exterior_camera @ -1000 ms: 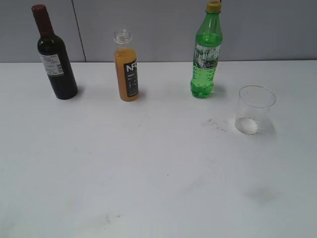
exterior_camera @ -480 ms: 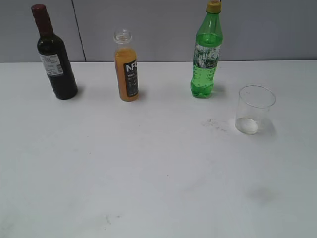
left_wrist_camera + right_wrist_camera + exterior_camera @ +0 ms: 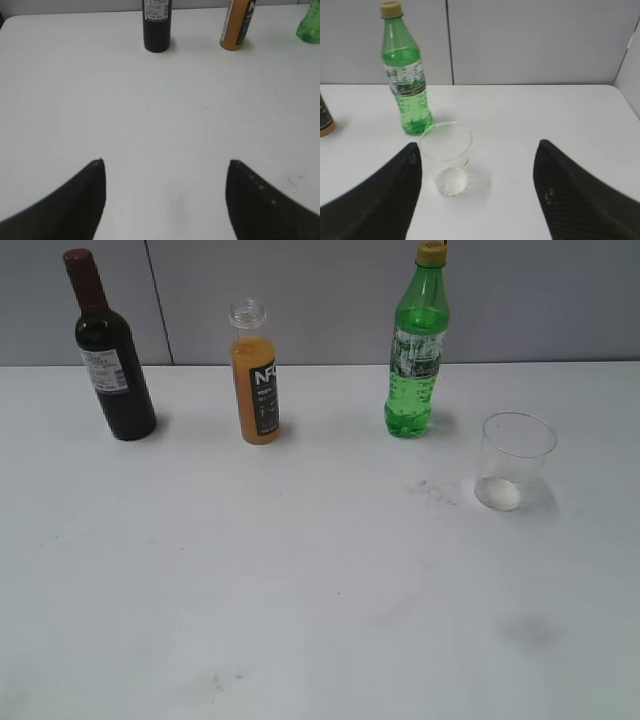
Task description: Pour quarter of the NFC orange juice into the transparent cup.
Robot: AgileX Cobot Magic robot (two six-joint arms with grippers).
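Uncapped NFC orange juice [image 3: 256,380] upright, well left of transparent cup [image 3: 514,462].
Left gripper [image 3: 166,175] and right gripper [image 3: 476,165] spread wide, holding nothing.

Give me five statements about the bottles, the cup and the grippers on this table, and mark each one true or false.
1. The NFC orange juice has no cap on. True.
2. The transparent cup holds orange juice. False: no orange liquid shows in it.
3. The green soda bottle stands between the juice and the cup. True.
4. The left gripper is shut on the wine bottle. False: it is open, short of the bottles, holding nothing.
5. The right gripper is open, with the cup ahead of it. True.
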